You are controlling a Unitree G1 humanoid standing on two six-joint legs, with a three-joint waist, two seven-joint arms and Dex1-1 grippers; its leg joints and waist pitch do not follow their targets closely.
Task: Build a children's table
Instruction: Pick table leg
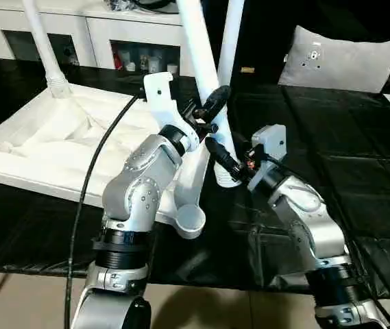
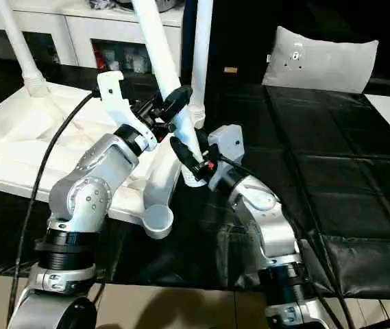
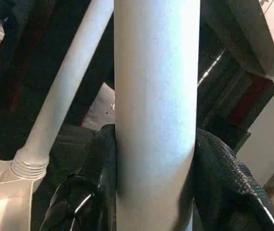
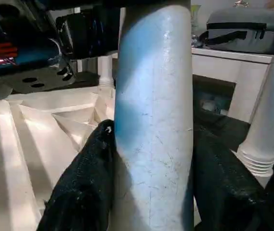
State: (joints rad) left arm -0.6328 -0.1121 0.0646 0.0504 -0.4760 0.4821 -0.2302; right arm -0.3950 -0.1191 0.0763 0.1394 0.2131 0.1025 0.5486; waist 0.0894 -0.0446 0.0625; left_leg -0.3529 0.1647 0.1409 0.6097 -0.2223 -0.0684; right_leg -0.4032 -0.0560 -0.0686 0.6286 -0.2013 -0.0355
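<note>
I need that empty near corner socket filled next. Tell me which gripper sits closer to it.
Right. The right gripper clamps the loose leg low down, just above the empty corner socket. The left gripper grips the same leg higher up, farther from the socket.

A black quilted mat (image 1: 359, 185) is spread over the work surface. At the far left, a white glass-door cabinet (image 1: 112, 41) is seen, with small items behind its panes. A grey cushion (image 1: 338, 62) is propped at the far right. Beige floor tiles (image 1: 23, 301) are visible nearest.

A home room; glass-door cabinet (image 1: 78, 34); grey cushion (image 1: 335, 58)
</note>
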